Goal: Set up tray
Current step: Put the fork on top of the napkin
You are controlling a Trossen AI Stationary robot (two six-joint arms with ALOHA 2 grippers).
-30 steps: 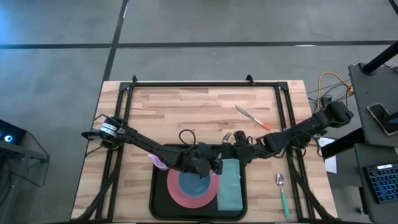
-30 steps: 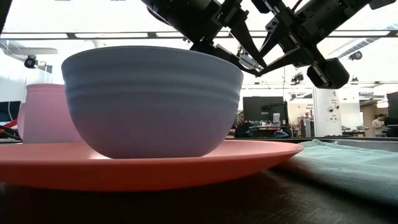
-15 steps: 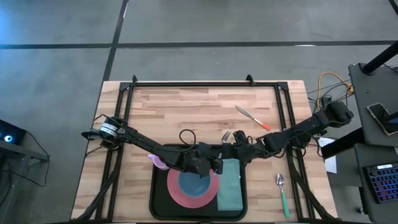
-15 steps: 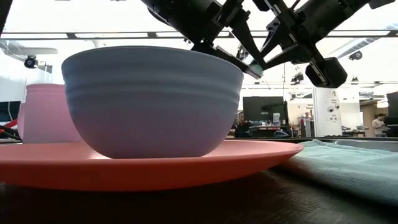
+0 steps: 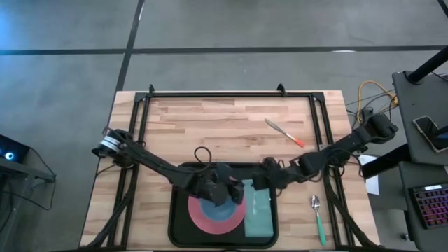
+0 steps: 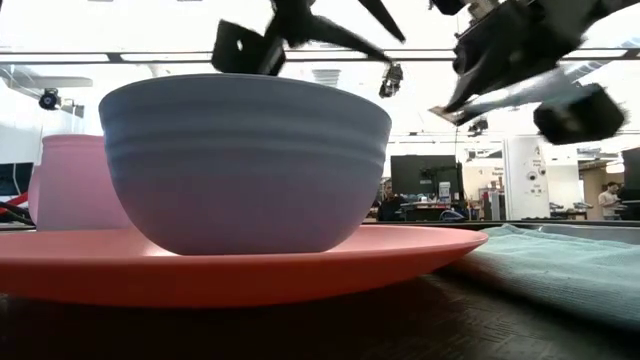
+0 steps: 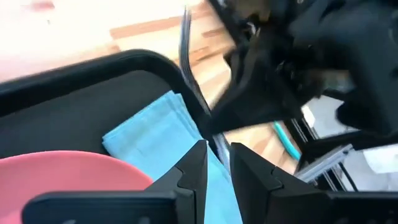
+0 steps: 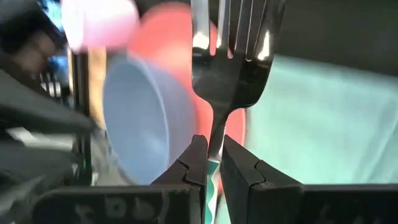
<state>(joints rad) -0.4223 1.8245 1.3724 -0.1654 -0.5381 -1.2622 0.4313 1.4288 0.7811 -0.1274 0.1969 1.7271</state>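
The black tray (image 5: 183, 231) lies at the table's near middle. On it a blue bowl (image 5: 218, 207) stands on the pink plate (image 5: 199, 222), with the teal napkin (image 5: 260, 217) to its right. My right gripper (image 5: 255, 183) is shut on a metal fork (image 8: 233, 37) above the napkin's far end, clear of it. My left gripper (image 5: 231, 189) hovers over the bowl's far rim, its fingers (image 7: 198, 163) a narrow gap apart and holding nothing. My right gripper pinches the fork's handle (image 8: 212, 163) between its two fingers, just behind the neck. The fingers lie along the fork, and the tines (image 8: 249, 25) stick out past the fingertips toward the bowl. The fork is lifted clear over the napkin.
A pink cup (image 5: 178, 183) stands at the tray's far left corner. A knife with an orange handle (image 5: 283, 132) lies on the wood far right of the tray. A spoon with a green handle (image 5: 317, 217) lies right of the tray.
My right gripper has carried the fork from over the bare wood toward the table's near edge, over the napkin's far end. My left gripper has risen and drawn back toward the table's left, away from the right gripper.
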